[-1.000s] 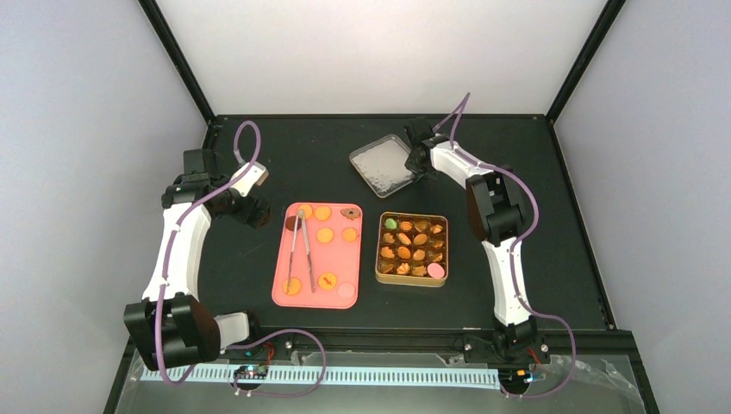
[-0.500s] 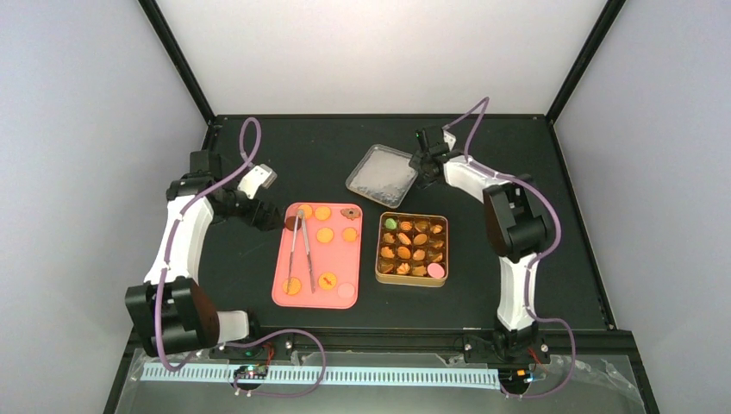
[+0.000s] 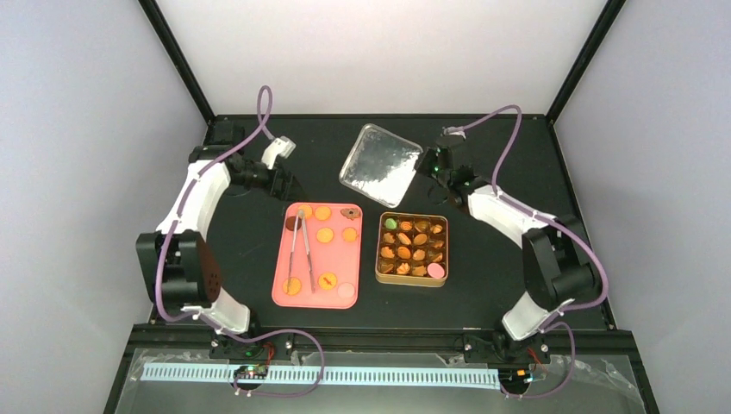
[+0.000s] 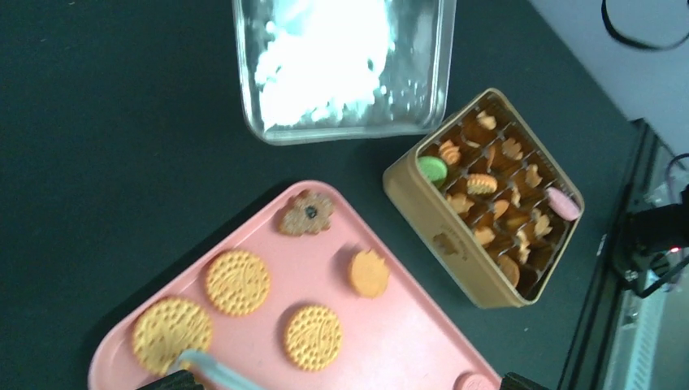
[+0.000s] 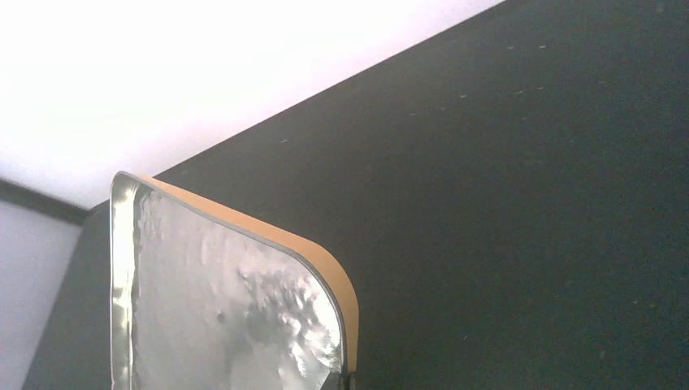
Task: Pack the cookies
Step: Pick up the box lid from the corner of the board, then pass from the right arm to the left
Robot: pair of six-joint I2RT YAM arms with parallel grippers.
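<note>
Pinching the silver lid (image 3: 377,164), the right gripper (image 3: 427,164) holds its edge.

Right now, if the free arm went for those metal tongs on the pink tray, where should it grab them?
Probably mid-length, from straight above. The tongs lie flat on the pink tray, joined end far, two legs spreading toward the near edge. Fingers either side of both legs would squeeze them together; cookies lie close beside.
</note>
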